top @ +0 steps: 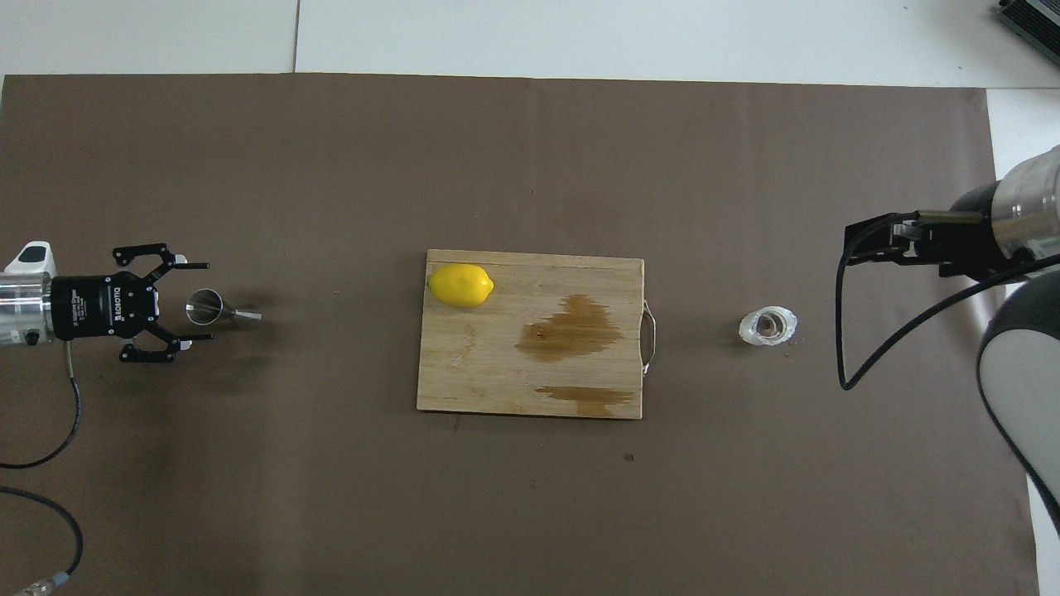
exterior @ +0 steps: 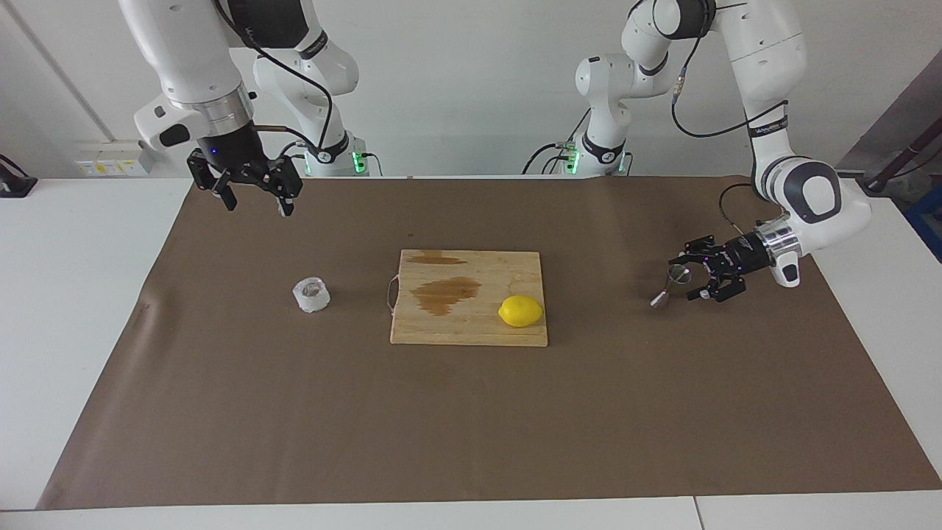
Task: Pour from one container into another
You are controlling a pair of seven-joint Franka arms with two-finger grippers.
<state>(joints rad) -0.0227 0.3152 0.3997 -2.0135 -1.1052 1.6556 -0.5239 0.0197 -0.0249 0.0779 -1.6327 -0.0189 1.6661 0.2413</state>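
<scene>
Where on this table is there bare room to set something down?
The brown mat is bare along the edge farthest from the robots. Bare strips also lie between the cup and the board, and between the board and the jigger. On the board, the part beside the lemon is stained. It is tight where the open left gripper flanks the jigger.

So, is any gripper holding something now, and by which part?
Nothing is held. The left gripper is open around the jigger, fingers apart from it. The right gripper hangs open, above the cup.
</scene>
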